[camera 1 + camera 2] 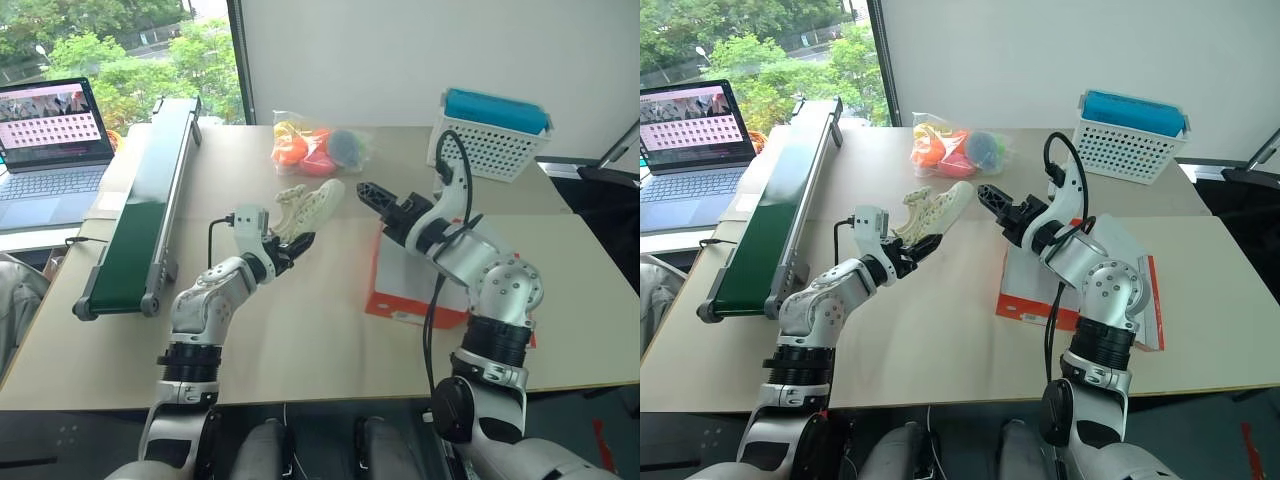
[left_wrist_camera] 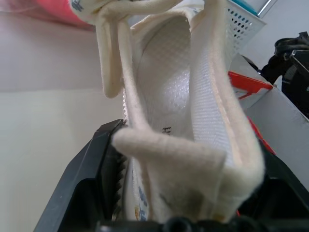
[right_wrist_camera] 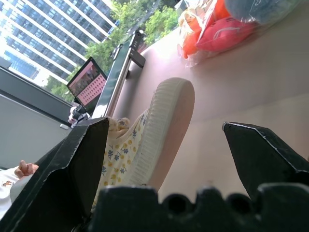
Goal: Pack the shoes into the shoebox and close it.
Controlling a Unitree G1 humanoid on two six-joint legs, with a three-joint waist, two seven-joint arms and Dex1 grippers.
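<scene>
One cream shoe (image 1: 312,205) hangs above the table, toe pointing away and to the right. My left gripper (image 1: 290,248) is shut on its heel; the left wrist view looks into the shoe's white lining (image 2: 178,96) between the black fingers (image 2: 82,183). My right gripper (image 1: 370,192) stands open just right of the toe, apart from it; its wrist view shows the ribbed sole (image 3: 164,125) between the spread fingers (image 3: 72,164). The orange-red shoebox (image 1: 400,300) lies on the table under my right arm, which hides most of its white top.
A green conveyor belt (image 1: 140,220) runs along the table's left side, with a laptop (image 1: 55,140) beyond it. A clear bag of coloured toys (image 1: 315,148) lies at the back centre. A white perforated basket (image 1: 490,145) stands at the back right.
</scene>
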